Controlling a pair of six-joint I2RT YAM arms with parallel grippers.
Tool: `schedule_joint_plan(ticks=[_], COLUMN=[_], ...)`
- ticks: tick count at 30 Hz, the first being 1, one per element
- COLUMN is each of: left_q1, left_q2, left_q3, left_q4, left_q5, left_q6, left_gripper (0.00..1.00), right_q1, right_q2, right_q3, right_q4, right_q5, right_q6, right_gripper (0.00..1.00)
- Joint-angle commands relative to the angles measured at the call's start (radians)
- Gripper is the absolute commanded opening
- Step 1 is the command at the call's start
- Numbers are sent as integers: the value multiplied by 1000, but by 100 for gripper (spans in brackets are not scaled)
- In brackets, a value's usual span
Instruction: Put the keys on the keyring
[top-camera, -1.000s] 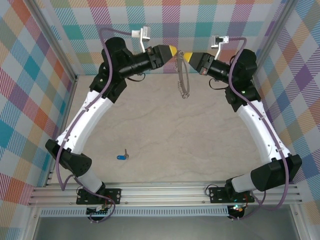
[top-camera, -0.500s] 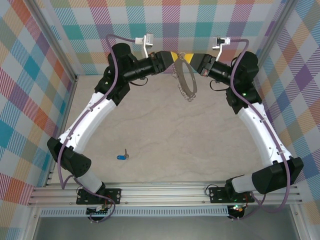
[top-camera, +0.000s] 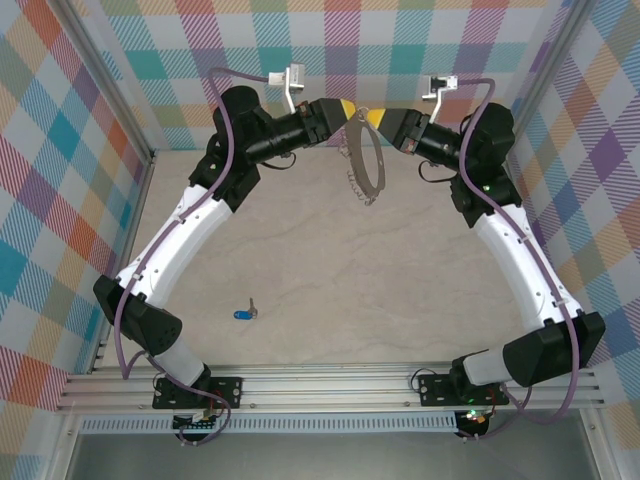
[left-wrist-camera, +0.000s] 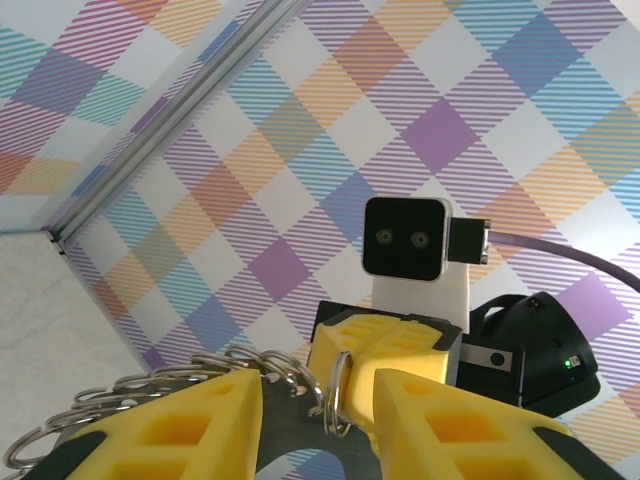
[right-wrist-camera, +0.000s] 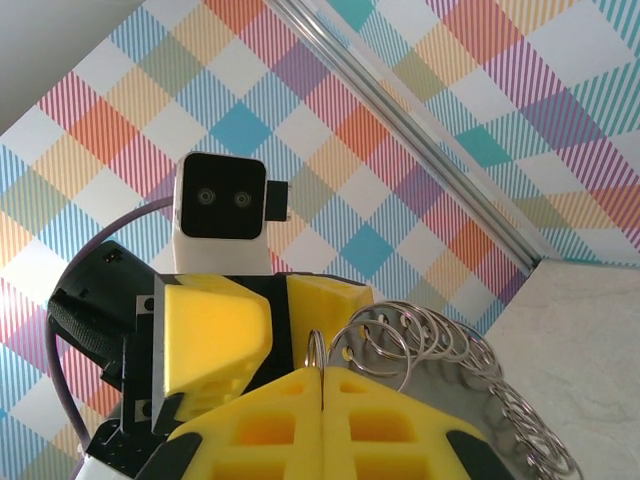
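Top external: above the tabletop (top-camera: 400, 290), the right hand (top-camera: 370, 117) is pressed together, pinching the hanging keyring (top-camera: 365, 160). The left hand (top-camera: 350, 106) stands spread about its top, contact hidden. Well apart lies the blue key (top-camera: 243, 313), blade barely discernible.

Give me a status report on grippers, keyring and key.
Right gripper shut on the keyring, held above the table. Left gripper open at the ring. Key loose on table, nothing blocking it.

The pale marbled table (top-camera: 400, 290) carries one small blue-headed key (top-camera: 243, 313), lying just beyond the left arm's base (top-camera: 190, 385).
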Motion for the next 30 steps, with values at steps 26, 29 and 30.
schedule_joint_plan(ticks=[26, 29, 30], left_q1=[-30, -32, -34], left_q2=[19, 16, 16], left_q3=[13, 7, 5], left_q4=[49, 53, 54], left_q5=[13, 12, 13], left_q6=[-15, -14, -14], left_gripper=[27, 22, 20], right_q1=[-6, -6, -6], right_q2=[4, 2, 0], right_q3=[-6, -10, -13], right_q4=[84, 88, 89], right_q5=[-13, -11, -11], right_q6=[30, 34, 35], right_gripper=[0, 0, 0])
